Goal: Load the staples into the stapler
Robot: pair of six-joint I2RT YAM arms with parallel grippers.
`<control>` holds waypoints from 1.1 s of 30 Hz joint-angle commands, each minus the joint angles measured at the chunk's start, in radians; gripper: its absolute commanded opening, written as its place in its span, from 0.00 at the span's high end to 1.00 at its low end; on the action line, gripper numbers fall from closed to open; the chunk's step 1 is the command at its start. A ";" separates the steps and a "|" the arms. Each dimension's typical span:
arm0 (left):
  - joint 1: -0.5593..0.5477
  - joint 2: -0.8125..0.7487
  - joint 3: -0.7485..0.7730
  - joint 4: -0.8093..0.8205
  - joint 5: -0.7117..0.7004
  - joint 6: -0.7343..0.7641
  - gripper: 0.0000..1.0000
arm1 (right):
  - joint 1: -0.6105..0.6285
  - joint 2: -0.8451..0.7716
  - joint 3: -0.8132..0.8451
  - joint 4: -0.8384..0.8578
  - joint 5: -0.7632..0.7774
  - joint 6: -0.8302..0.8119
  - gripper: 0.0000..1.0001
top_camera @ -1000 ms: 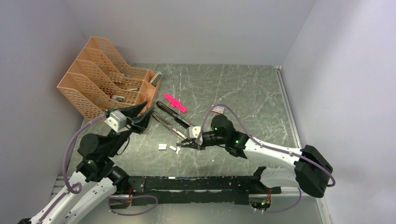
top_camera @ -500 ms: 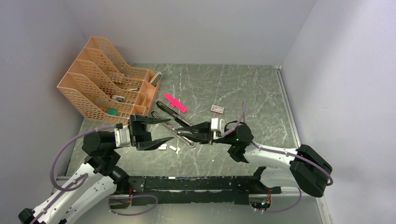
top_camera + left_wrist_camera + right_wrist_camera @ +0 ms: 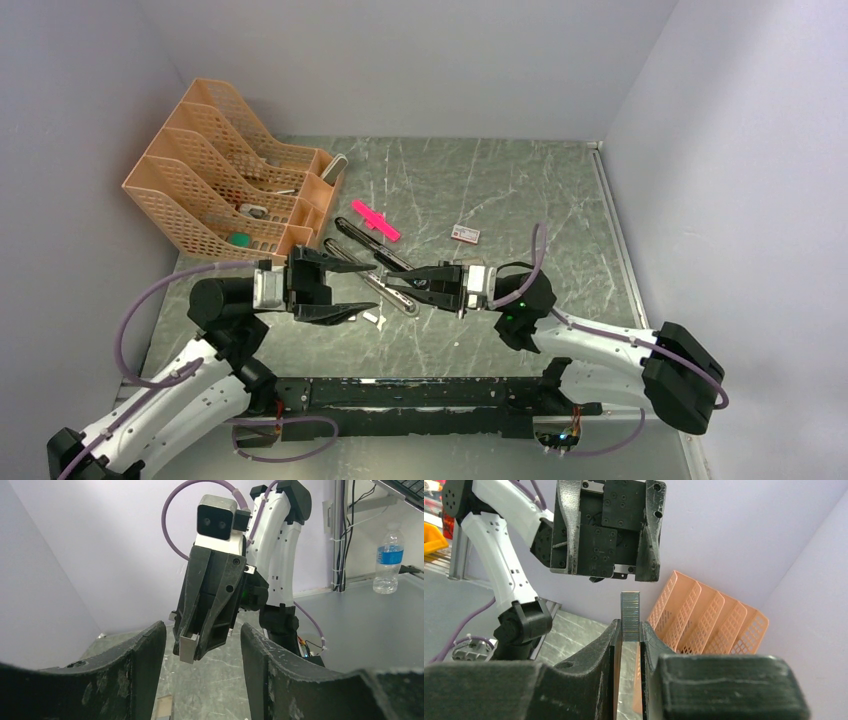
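Silvery staples (image 3: 630,611) between right gripper (image 3: 630,631) jaws

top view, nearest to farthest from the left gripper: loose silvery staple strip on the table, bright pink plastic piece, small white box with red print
1. loose silvery staple strip, just nearside of the left gripper
2. bright pink plastic piece, behind it
3. small white box, back right
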 commanded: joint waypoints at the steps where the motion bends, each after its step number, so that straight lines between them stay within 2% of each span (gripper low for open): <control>1: 0.005 0.009 -0.020 0.099 0.010 -0.035 0.39 | 0.014 -0.014 0.029 -0.030 -0.011 -0.059 1.00; 20: 0.004 0.042 -0.029 0.121 0.049 -0.045 0.56 | 0.032 0.005 0.053 0.021 -0.032 -0.005 1.00; 33: 0.004 0.055 -0.028 0.133 0.072 -0.051 0.60 | 0.034 0.008 0.060 0.035 -0.031 0.023 1.00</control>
